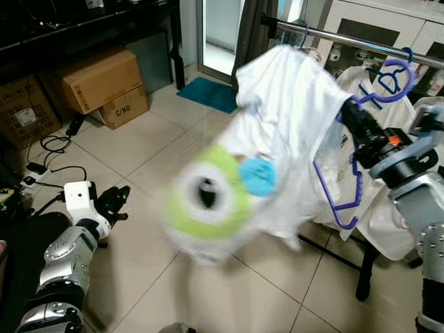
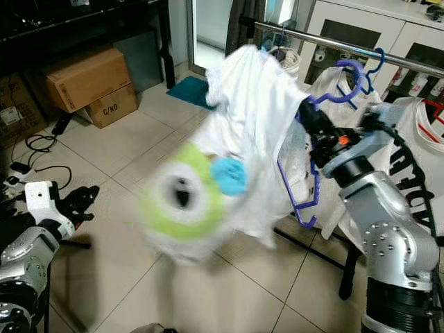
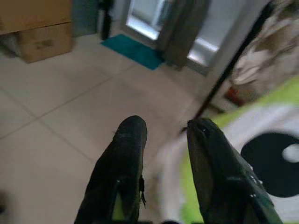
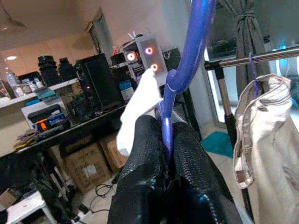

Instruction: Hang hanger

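Item: purple hanger, thin, stiff plastic, light; carries a soft white shirt that swings. My right gripper is clamped on its neck below the hook, near the rail. My left gripper, fingers apart, holds nothing.
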Controlling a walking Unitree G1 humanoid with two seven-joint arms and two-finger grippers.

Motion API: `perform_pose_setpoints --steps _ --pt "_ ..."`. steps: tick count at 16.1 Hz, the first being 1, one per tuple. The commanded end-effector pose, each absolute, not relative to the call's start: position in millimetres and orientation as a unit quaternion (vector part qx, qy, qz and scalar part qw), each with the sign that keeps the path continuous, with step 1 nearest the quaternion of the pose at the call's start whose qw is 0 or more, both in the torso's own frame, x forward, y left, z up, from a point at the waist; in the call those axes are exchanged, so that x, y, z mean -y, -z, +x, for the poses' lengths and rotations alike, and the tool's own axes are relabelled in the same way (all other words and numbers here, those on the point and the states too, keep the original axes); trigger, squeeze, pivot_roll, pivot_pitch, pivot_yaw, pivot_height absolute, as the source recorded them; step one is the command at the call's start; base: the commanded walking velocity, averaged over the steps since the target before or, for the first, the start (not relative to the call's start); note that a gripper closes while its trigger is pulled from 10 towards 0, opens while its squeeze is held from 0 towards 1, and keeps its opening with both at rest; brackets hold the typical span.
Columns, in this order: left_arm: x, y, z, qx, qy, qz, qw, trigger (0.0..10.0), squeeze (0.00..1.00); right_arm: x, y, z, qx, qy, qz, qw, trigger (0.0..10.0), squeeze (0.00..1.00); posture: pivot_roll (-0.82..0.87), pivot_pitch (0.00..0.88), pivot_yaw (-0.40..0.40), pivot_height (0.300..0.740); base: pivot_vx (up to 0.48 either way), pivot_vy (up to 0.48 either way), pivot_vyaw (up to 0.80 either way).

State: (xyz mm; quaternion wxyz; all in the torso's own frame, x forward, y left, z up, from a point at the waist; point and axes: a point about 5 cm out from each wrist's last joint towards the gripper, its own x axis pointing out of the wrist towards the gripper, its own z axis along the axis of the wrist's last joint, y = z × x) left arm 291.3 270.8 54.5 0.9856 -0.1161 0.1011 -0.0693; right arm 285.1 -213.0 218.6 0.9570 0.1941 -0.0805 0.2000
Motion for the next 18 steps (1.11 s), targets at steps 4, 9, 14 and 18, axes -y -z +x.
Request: perform_pose_setpoints --steps 4,9,14,18 --pt "-248 -65 296 -0.079 0.155 -0.102 0.98 10.0 1.0 205 -224 286 0.092 -0.222 0.163 0.957 10.0 0.0 -0.16 0.0 0.018 0.74 0.0 0.0 0.0" --pt "-264 -129 319 -0.02 0.208 0.014 0.978 10.0 0.0 192 -211 276 0.02 -0.308 0.059 0.949 10.0 0.0 -0.17 0.0 0.014 0.74 0.0 0.0 0.0" --pt "-265 -177 319 -0.017 0.339 0.064 0.938 10.0 0.0 183 -218 261 0.006 -0.407 0.02 0.913 10.0 0.0 -0.17 0.0 0.01 0.74 0.0 0.0 0.0" --pt "-271 -189 319 -0.058 0.405 0.114 0.905 10.0 0.0 169 -229 249 0.018 -0.49 0.017 0.872 10.0 0.0 -0.16 0.0 0.016 0.74 0.0 0.0 0.0"
